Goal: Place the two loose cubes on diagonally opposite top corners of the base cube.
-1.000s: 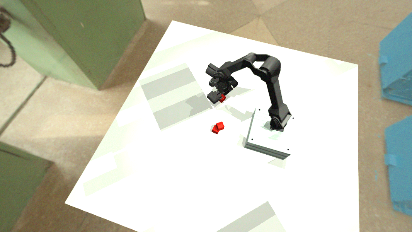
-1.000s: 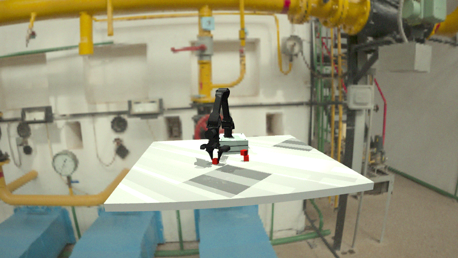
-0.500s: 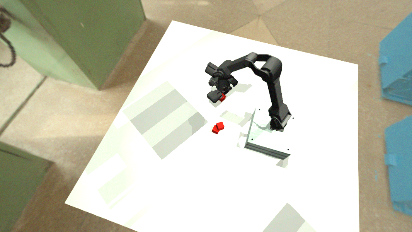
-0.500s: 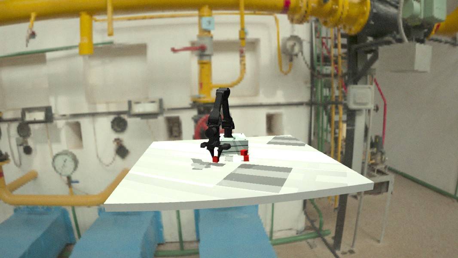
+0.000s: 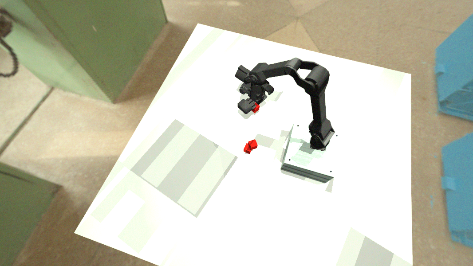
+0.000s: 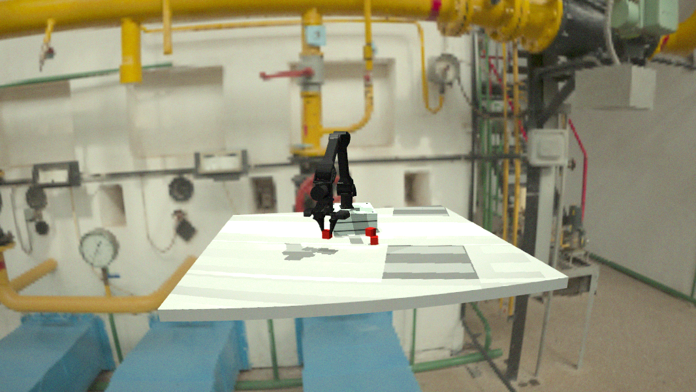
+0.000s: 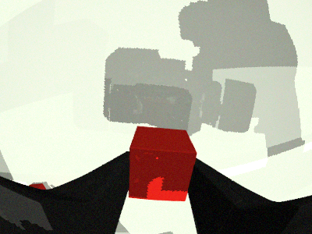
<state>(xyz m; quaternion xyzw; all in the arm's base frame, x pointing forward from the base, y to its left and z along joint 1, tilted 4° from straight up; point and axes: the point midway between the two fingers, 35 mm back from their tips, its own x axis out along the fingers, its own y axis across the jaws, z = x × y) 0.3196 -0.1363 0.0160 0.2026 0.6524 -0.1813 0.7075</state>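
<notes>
My gripper (image 5: 255,106) (image 6: 327,232) (image 7: 160,161) is shut on a red loose cube (image 5: 255,108) (image 6: 326,234) (image 7: 161,173). The cube is held off the table, looks about level, and its lower part shows below the fingertips. The red base cube (image 5: 247,149) (image 6: 373,240) stands on the table, away from the gripper. The other red loose cube (image 5: 253,143) (image 6: 370,231) rests on top of it, shifted toward the arm's base and covering only part of its top. A small red patch (image 7: 37,186) shows past the finger at the left of the wrist view.
The arm's pale box-like mount (image 5: 306,175) (image 6: 355,223) stands behind the two stacked cubes. The white table (image 5: 264,214) (image 6: 292,287) carries striped shadows, and the gripper's shadow (image 6: 297,253) (image 7: 148,101) falls on it.
</notes>
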